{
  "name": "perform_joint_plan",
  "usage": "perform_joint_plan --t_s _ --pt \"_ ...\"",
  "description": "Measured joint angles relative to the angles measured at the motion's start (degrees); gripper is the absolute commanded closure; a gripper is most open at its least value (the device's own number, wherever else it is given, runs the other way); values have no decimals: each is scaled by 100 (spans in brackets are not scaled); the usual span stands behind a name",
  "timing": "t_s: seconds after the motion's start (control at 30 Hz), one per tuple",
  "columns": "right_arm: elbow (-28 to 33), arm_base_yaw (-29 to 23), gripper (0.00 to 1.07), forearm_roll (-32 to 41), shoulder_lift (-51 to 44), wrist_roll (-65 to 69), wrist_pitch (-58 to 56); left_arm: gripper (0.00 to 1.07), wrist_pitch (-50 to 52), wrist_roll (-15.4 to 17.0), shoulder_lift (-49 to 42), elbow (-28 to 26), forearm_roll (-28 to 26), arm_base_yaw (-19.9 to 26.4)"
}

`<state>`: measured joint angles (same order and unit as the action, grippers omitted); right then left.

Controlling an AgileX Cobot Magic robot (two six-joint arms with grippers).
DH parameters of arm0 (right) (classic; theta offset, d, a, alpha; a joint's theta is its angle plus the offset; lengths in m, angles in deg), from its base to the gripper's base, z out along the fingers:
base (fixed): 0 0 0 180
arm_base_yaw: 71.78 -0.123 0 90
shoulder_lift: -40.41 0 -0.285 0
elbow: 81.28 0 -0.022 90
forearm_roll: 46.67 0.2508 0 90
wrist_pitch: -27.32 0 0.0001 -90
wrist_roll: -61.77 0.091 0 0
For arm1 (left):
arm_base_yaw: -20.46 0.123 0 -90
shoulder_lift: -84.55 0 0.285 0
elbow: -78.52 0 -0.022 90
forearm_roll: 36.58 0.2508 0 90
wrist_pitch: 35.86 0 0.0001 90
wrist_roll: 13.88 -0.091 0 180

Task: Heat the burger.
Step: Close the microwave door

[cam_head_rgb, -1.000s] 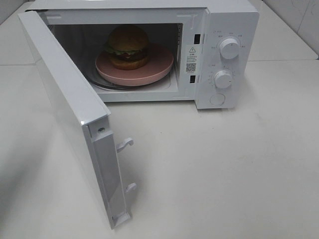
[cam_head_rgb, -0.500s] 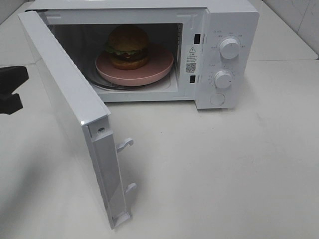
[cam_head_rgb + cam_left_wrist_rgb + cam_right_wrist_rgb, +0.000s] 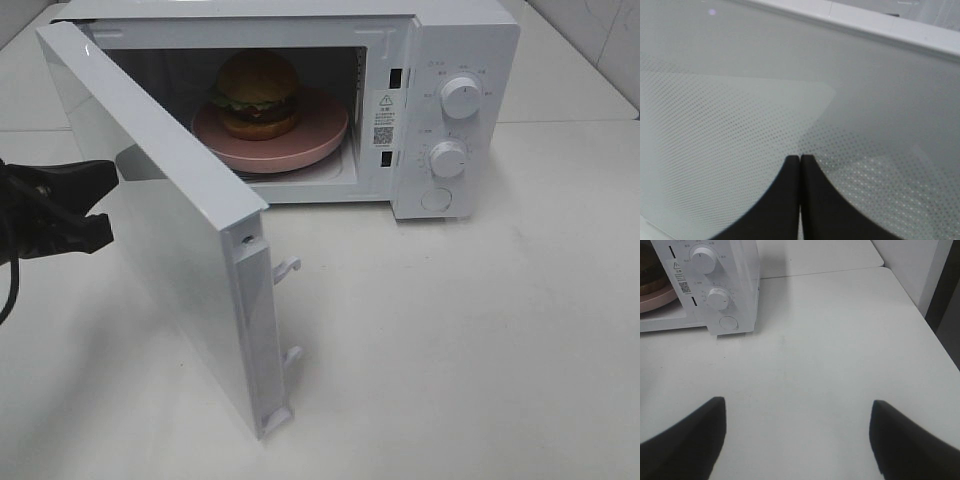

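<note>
Black fingers (image 3: 785, 200) of the left gripper (image 3: 800, 159) are pressed fully together, with no gap and nothing clamped between them. Their tips sit at the outer face of the microwave door (image 3: 740, 100), over its dotted window; whether they actually touch the glass cannot be confirmed. In the exterior view this gripper (image 3: 100, 205) stands at the left side of the door (image 3: 170, 230), which hangs partly open on its left hinge. The right gripper (image 3: 797, 440) has its fingers (image 3: 690, 440) spread wide and holds nothing; it hovers over bare table (image 3: 840, 340), to the right of the microwave (image 3: 740, 290) and well apart from it. The burger (image 3: 257, 92) rests on a pink plate (image 3: 310, 140) inside the microwave cavity, upright and untouched by either gripper.
</note>
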<state>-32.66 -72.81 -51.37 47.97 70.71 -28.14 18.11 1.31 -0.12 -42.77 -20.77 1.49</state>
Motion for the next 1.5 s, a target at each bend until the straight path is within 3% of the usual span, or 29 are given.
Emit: perform_joint_plan --t_s 0.4,0.77,0.83,1.03,1.1,1.5 --pt "0 0 31 0 0 0 0 107 11 -178 435 -625 -527 -733" --pt "0 0 31 0 0 0 0 107 -344 -252 1083 -1593 -1066 -1324" --pt "0 0 31 0 0 0 0 107 -435 -338 1324 -1988 -1226 -1513" --pt "0 0 31 0 0 0 0 107 -573 -367 1564 -2412 -1341 -1633" --pt "0 0 31 0 0 0 0 107 -791 -367 1793 -2848 -1398 -1707" --pt "0 0 31 0 0 0 0 107 -1318 -418 2435 -4005 -1541 -1914"
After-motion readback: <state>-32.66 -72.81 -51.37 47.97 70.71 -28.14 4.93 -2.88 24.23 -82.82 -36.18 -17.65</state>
